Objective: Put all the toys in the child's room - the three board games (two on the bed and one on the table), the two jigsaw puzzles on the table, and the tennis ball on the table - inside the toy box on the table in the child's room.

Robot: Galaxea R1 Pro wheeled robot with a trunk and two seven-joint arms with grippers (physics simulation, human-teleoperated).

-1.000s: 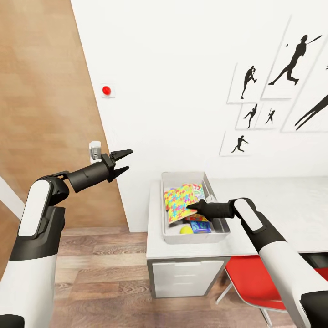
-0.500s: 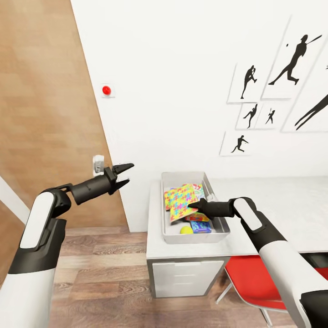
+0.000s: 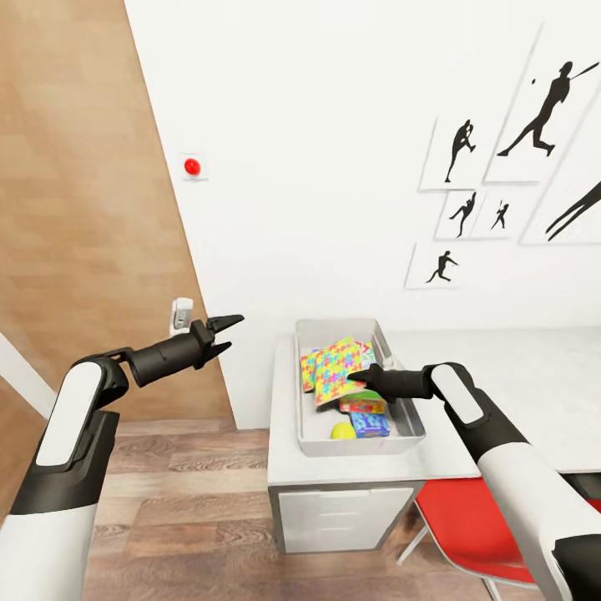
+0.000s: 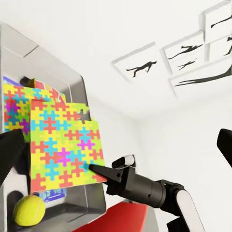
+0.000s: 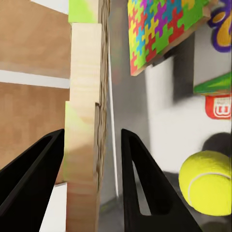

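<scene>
Head view: the light grey open-topped toy box (image 3: pixel 361 388) stands at the end of the pale grey table (image 3: pixel 534 376). The black right gripper (image 3: pixel 354 376) reaches over it, pinching a bright multicoloured jigsaw puzzle (image 3: pixel 338 370) tilted above the box. A small yellow-green tennis ball (image 3: pixel 342 430) and a blue board game box (image 3: pixel 370 424) lie inside. The black left gripper (image 3: pixel 224 332) hangs left of the table (fingers parted, holding nothing).

Left wrist view: the puzzle (image 4: pixel 62 147) sits slanted over the box, ball (image 4: pixel 29 210) beneath.

Right wrist view: the fingers (image 5: pixel 137 174) flank the puzzle's edge (image 5: pixel 84 130); a second puzzle (image 5: pixel 162 29) lies beyond.
</scene>
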